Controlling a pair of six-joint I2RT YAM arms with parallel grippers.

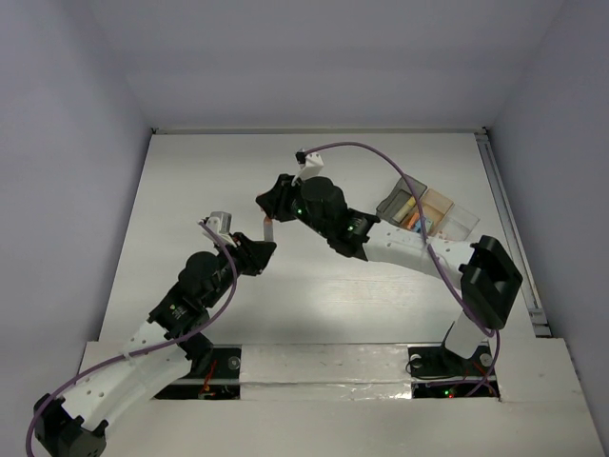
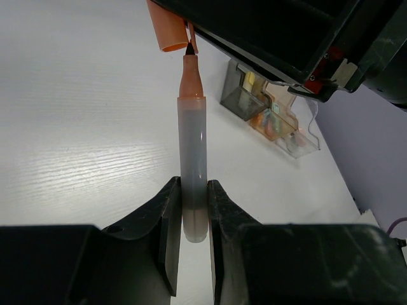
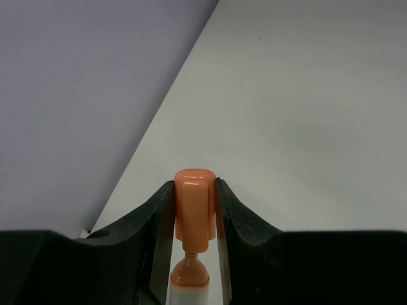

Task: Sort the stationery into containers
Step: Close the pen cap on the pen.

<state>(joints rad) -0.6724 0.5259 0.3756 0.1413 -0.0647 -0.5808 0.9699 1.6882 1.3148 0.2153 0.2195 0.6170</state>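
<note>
Two pinches share one marker: nearest, the left gripper (image 2: pixel 194 190) is clamped on the tail end of the grey-barrelled orange pen (image 2: pixel 193 140), held above the middle of the table (image 1: pixel 190 190). Just beyond its bare nib, the right gripper (image 3: pixel 194 190) squeezes the orange cap (image 3: pixel 193 203) by its sides. From the left wrist the nib looks slightly right of the cap's mouth, so a push could jam it on the rim or swivel the barrel in so short a hold. With the containers (image 2: pixel 236 95) well apart at the far right, a dropped pen would land on the table.
</note>
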